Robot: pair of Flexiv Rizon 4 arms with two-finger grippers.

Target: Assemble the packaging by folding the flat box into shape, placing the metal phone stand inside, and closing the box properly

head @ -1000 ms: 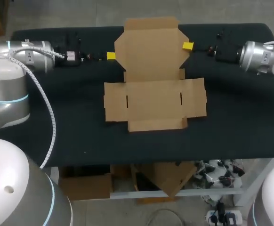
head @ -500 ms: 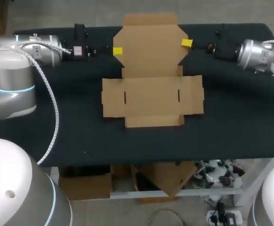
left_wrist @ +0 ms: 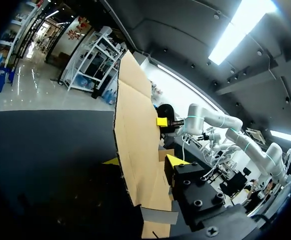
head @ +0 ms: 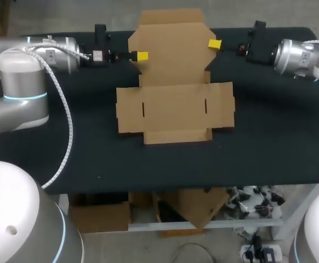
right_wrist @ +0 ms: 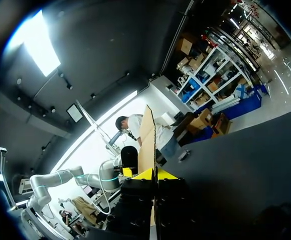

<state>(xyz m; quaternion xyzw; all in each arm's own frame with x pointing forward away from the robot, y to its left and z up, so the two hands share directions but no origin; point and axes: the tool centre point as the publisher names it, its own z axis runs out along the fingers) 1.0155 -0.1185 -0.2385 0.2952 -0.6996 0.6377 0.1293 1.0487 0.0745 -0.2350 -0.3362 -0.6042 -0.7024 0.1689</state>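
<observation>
one table point(head: 269, 137). one flat cardboard box point(head: 173, 107) on it, a single unfolded sheet, with two short slits point(head: 143, 109) cut in its middle panel. two arms: the left arm point(head: 39, 49) and the right arm point(head: 299, 55). two grippers, the left gripper point(head: 142, 56) and the right gripper point(head: 214, 43) — each with two yellow tips point(left_wrist: 174, 161), four in all.

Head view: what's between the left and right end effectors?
Only the flat box: its far panel spans the stretch from the left end effector to the right end effector, as the head view shows.
</observation>
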